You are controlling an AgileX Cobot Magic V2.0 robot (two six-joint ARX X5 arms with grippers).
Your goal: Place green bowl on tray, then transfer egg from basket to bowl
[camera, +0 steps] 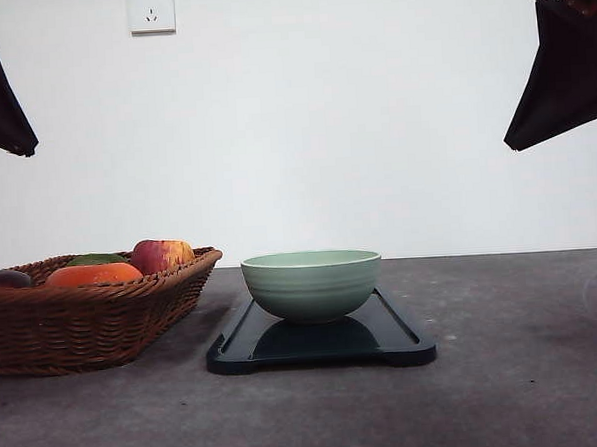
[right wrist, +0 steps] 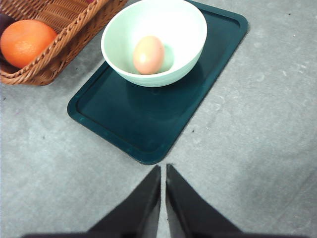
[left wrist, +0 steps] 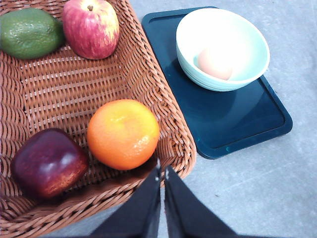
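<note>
Right wrist view: the egg (right wrist: 148, 54) lies on its side in the bowl (right wrist: 185, 29), its long axis running roughly along the tray's (right wrist: 143, 124) length. The bowl stands upright at the tray's far end, beside the basket (left wrist: 163, 99). Both grippers hang high above the table (camera: 527, 372) — the right gripper (right wrist: 163, 173) has its fingers pressed together, holding nothing; the left gripper (left wrist: 162, 174) likewise, over the basket's near rim by the orange (left wrist: 123, 134).

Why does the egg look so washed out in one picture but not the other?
Left wrist view: bright light overexposes the bowl, bleaching the egg pale. Right wrist view: softer exposure, so the egg keeps its pinkish-brown colour. Front view: the bowl's wall hides it.
</note>
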